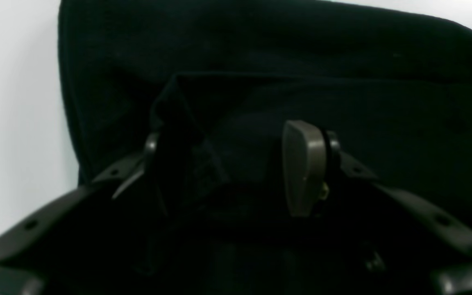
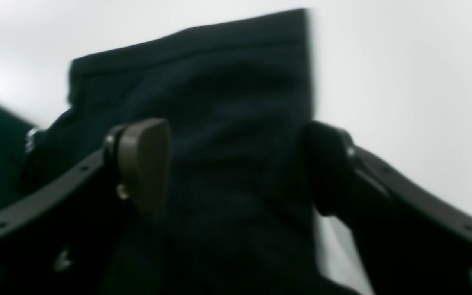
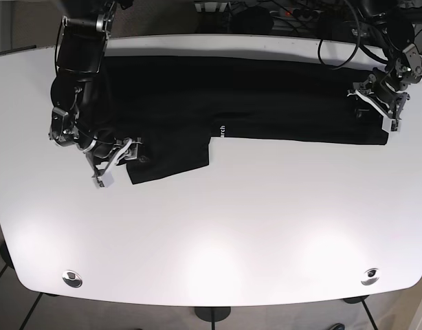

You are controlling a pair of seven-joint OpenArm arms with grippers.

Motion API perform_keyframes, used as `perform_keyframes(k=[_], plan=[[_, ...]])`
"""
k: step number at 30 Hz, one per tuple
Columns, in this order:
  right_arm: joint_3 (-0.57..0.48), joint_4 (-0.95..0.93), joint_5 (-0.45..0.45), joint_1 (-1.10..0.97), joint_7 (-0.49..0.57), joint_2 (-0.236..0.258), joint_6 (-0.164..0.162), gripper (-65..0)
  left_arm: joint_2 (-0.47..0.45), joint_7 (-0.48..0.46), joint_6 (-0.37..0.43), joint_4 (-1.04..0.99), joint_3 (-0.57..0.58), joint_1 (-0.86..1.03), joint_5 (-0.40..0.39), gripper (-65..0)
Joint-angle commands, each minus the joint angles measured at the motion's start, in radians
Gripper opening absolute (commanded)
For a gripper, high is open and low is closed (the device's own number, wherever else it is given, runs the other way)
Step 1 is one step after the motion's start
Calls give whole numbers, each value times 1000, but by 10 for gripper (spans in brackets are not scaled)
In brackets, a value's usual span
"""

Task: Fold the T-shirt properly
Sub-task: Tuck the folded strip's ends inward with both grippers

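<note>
A black T-shirt (image 3: 266, 103) lies as a long band across the far half of the white table (image 3: 218, 227), with one sleeve (image 3: 171, 152) hanging toward the front at the left. My left gripper (image 3: 377, 103) sits at the band's right end. In the left wrist view it (image 1: 228, 164) stands open over the dark cloth (image 1: 301, 61), and a raised fold lies against its left finger. My right gripper (image 3: 118, 155) is at the sleeve's left edge. In the right wrist view it (image 2: 236, 164) is open, its left pad over the sleeve (image 2: 228, 102) and its right pad at the sleeve's edge.
Small white lettering (image 3: 220, 129) shows on the shirt's front edge. Two round metal fittings (image 3: 72, 278) (image 3: 369, 276) sit near the table's front corners. Cables (image 3: 280, 10) run behind the far edge.
</note>
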Motion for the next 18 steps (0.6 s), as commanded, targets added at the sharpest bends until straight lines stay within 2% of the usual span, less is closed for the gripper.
perform_keyframes(k=[1, 2, 4, 5, 7, 10, 15, 17, 18], plan=[[-12, 23, -1, -9, -23, -19, -3, -335, -18, -15, -3, 11, -5, -4, -14, -311], [-14, 36, -3, -12, -23, -20, -3, -419, -18, -15, -3, 11, -5, -4, -14, -311], [-12, 44, 5, -13, -23, -20, -3, -539, -18, -15, -3, 9, -5, -7, -14, -311], [-8, 61, 5, -13, -26, -20, -3, -629, -18, -15, -3, 9, -5, -9, -14, -311], [-6, 138, 5, -46, -27, -19, -3, -629, -18, -15, -3, 9, -5, -9, -14, -311], [6, 360, 5, -136, -64, -16, -4, -634, -18, -15, -3, 9, -5, -9, -14, -311], [163, 710, 6, -294, -236, -68, 5, -633, -18, -15, -3, 6, -5, -9, -12, -311], [195, 744, 8, -334, -287, -74, 5, -633, -18, -15, -3, 6, -4, -9, -12, -311], [227, 745, 37, -366, -299, -86, 7, -633, -18, -15, -3, 6, -2, -9, -12, -311]])
